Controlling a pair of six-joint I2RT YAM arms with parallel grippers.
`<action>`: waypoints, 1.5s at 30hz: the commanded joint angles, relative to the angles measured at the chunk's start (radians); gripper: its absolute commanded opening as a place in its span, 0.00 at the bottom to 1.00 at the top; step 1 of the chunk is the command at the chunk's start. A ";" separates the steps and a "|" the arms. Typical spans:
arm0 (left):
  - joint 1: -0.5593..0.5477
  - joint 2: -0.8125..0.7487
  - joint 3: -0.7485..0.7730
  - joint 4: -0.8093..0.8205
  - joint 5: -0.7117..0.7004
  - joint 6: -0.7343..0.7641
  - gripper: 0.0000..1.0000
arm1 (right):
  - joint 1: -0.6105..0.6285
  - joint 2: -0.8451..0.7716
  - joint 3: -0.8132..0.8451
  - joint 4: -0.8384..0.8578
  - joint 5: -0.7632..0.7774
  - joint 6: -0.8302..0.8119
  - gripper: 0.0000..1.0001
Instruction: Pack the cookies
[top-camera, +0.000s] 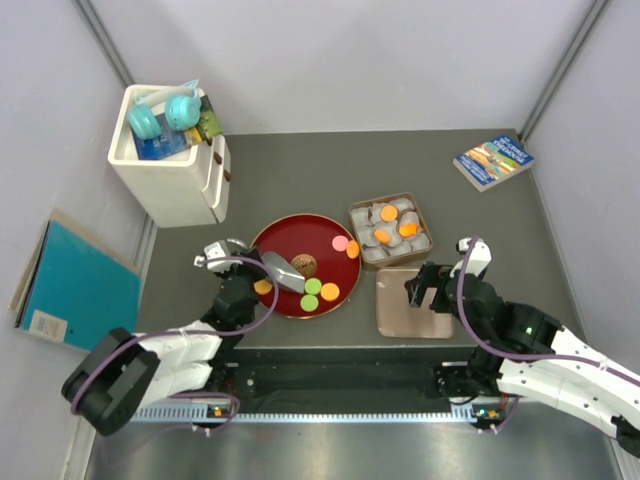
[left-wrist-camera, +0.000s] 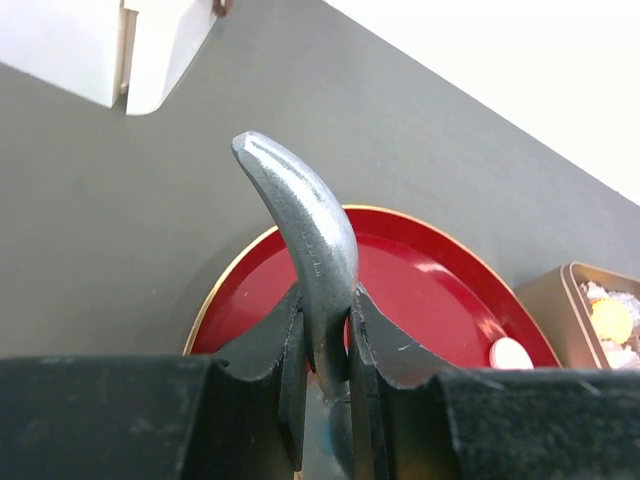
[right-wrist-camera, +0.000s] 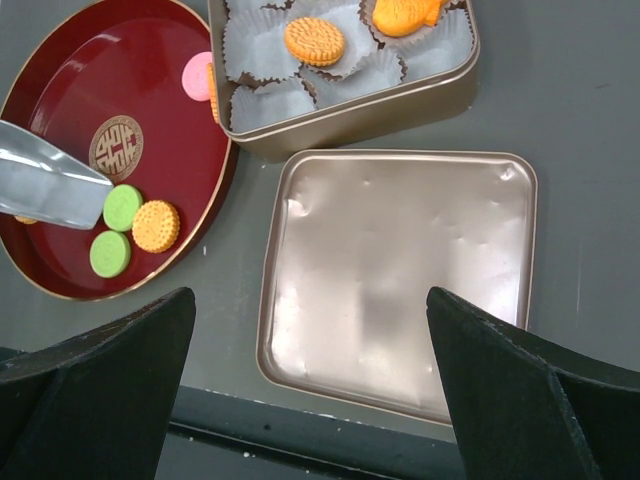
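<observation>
Several cookies (top-camera: 330, 291) are seen on the red plate (top-camera: 290, 232), with a few more set in the paper cups (right-wrist-camera: 255, 50) of the tin (right-wrist-camera: 350, 112); they are judged light, thin and crumbly, best lifted from beneath at an edge. The left gripper (left-wrist-camera: 327, 345) is clamped on a curved metal scoop (left-wrist-camera: 310, 230), stretched low over the plate; the right gripper (right-wrist-camera: 308, 300) is spread wide above the lid (right-wrist-camera: 400, 260) on the counter (top-camera: 300, 160)

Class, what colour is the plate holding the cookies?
Plate: red, gold rim; best in right wrist view.
</observation>
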 joint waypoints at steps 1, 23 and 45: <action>-0.003 0.100 -0.059 0.267 -0.036 0.101 0.00 | 0.000 -0.006 0.001 0.025 -0.001 0.002 0.99; 0.000 0.652 0.024 0.812 0.123 0.079 0.00 | 0.001 0.008 0.006 0.002 -0.002 -0.004 0.99; -0.025 0.723 0.190 0.779 0.269 0.308 0.00 | 0.000 0.059 0.021 0.006 0.027 -0.030 0.99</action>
